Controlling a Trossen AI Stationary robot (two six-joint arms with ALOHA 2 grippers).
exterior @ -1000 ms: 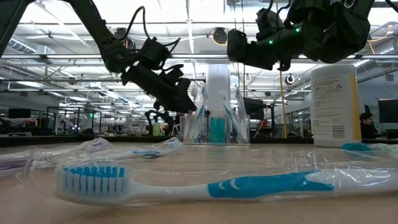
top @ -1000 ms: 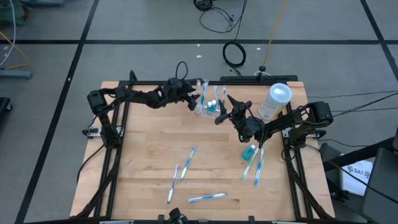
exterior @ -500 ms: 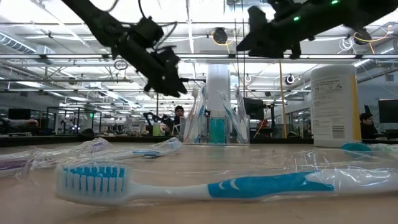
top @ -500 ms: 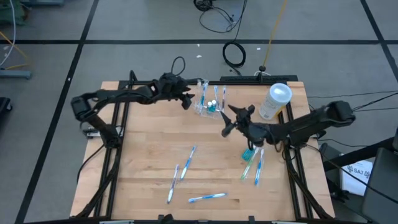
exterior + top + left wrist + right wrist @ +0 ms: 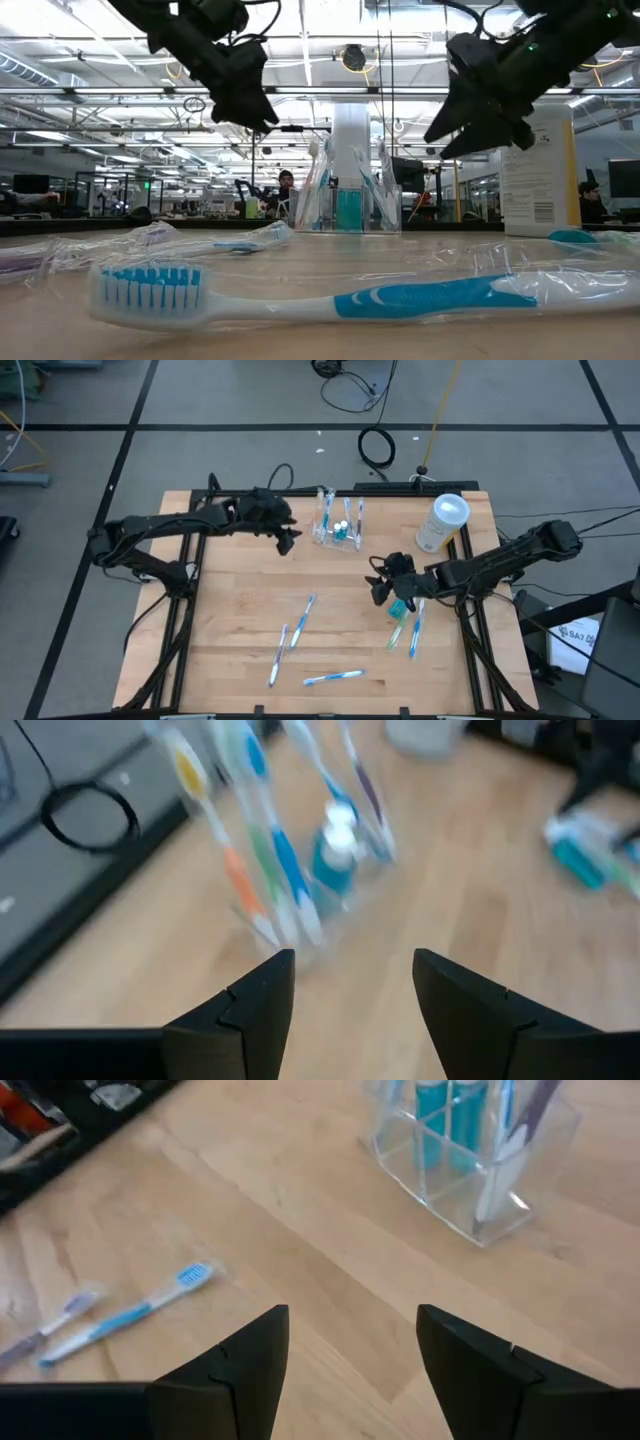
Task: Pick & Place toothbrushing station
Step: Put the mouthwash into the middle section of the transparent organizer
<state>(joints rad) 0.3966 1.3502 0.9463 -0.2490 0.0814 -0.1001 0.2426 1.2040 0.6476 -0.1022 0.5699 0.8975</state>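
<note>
The toothbrushing station (image 5: 337, 526) is a small clear holder with several toothbrushes and two teal bottles upright in its compartments. It stands on its base at the far middle of the table, also in the low view (image 5: 348, 206) and both wrist views (image 5: 300, 870) (image 5: 470, 1160). My left gripper (image 5: 286, 541) hangs open in the air to the station's left, apart from it (image 5: 350, 965). My right gripper (image 5: 380, 586) is open on the station's near right side, raised above the table (image 5: 352, 1320). Neither gripper has anything between its fingers.
A whitish cylinder with a round white top (image 5: 443, 522) stands at the far right. Loose blue toothbrushes (image 5: 300, 618) (image 5: 333, 678) lie on the near half of the table. Wrapped ones (image 5: 405, 622) lie just nearer than my right gripper, and one lies close to the low camera (image 5: 300, 300).
Both grippers have drawn away from the station, which stands where it was. My left gripper has risen and gone toward the table's left edge. My right gripper has gone toward the near edge and tipped down from pointing nearly level. Both stayed open.
</note>
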